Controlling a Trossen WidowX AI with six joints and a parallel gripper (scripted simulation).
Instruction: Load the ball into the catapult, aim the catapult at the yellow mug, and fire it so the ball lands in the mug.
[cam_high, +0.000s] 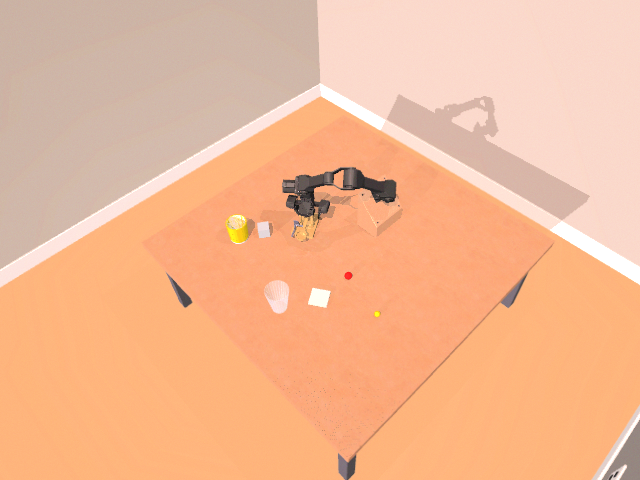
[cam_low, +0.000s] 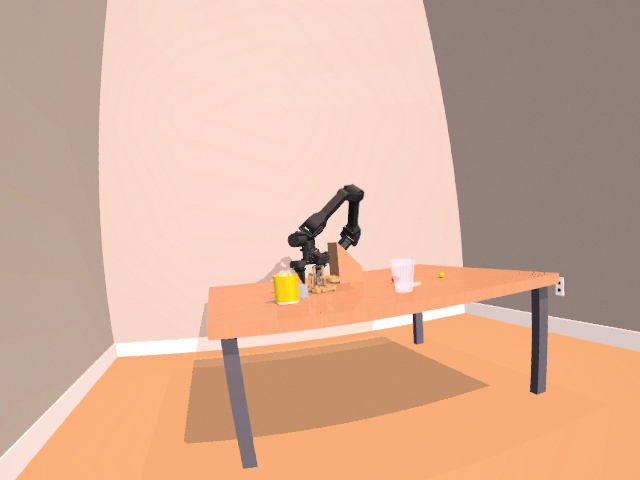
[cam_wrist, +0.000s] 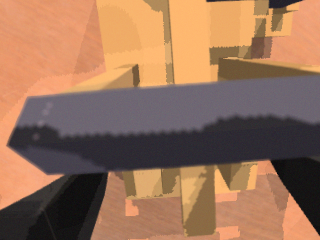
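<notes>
On a brown table (cam_high: 439, 289) (cam_low: 248, 310) in a room corner, the gripper (cam_high: 308, 215) (cam_low: 311, 276) (cam_wrist: 188, 156) stands wide open, gripping nothing, at the catapult (cam_high: 302, 235) (cam_low: 321, 290) (cam_wrist: 190, 40).

The matte-black, angular-linked robot arm (cam_high: 350, 178) (cam_low: 330, 209) has a forked upper link; its dark, tapering fingers show at wrist-view seven and four o'clock.

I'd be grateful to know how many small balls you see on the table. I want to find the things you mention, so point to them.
2: a small red ball (cam_high: 348, 275) (cam_low: 394, 279), near the flat cream square, seen through the clear ribbed cup in the exterior view; and a small yellow ball (cam_high: 377, 314) (cam_low: 441, 274), farther from the arm. Others may be hidden.
</notes>
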